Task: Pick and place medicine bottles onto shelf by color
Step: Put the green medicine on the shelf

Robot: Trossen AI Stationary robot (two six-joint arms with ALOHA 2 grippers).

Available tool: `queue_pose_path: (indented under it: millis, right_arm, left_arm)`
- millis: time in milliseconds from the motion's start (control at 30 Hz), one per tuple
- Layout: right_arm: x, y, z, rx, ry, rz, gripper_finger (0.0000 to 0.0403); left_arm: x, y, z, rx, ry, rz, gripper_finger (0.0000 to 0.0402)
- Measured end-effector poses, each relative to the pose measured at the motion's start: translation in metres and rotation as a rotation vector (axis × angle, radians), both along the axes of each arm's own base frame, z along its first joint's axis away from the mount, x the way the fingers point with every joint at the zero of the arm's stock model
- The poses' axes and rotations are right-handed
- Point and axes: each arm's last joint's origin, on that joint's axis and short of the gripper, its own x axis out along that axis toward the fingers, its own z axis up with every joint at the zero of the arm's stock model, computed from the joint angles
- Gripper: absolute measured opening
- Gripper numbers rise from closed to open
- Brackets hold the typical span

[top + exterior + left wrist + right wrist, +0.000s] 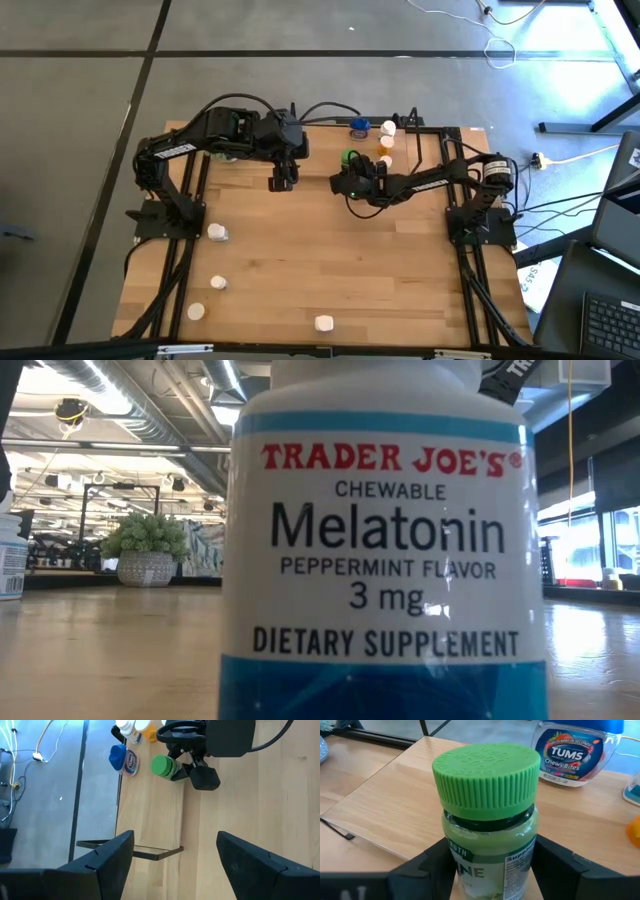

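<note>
bottle: the green-capped green plastic bottle [487, 815] is stood upright, upper middle of the high view.
right gripper [352, 183]: jaws are set around it, grip uncertain.
left gripper [282, 183]: jaws wide, nothing held.

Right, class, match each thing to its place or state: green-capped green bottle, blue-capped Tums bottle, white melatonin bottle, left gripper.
1 green-capped green bottle
2 blue-capped Tums bottle
3 white melatonin bottle
4 left gripper

A open above bare tabletop
B filling the low view
C upright on the light-wood shelf
D beside a white-capped bottle

Pairs: 1-C, 2-D, 3-B, 4-A
</note>
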Motion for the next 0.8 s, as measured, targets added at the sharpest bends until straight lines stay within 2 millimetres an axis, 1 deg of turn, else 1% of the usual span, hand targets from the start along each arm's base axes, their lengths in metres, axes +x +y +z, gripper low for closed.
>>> queue_pose_path:
  millis: [167,300,633,800]
  right_arm:
    - [0.000,-0.001,0.000,0.001,0.005,0.000,0.0252]
    - [-0.002,0.000,-0.005,0.024,0.030,0.016,0.0263]
    - [-0.001,0.000,-0.001,0.012,0.011,0.008,0.0265]
    - [-0.004,-0.001,0.010,-0.029,-0.009,-0.021,0.0266]
  left_arm:
    - [0.000,0.000,0.000,0.000,0.000,0.000,0.0279]
    - [0.000,0.000,0.000,0.000,0.000,-0.001,0.0279]
    - [0.000,0.000,0.000,0.010,0.008,-0.013,0.0279]
    - [0.000,0.000,0.000,0.012,0.009,-0.016,0.0279]
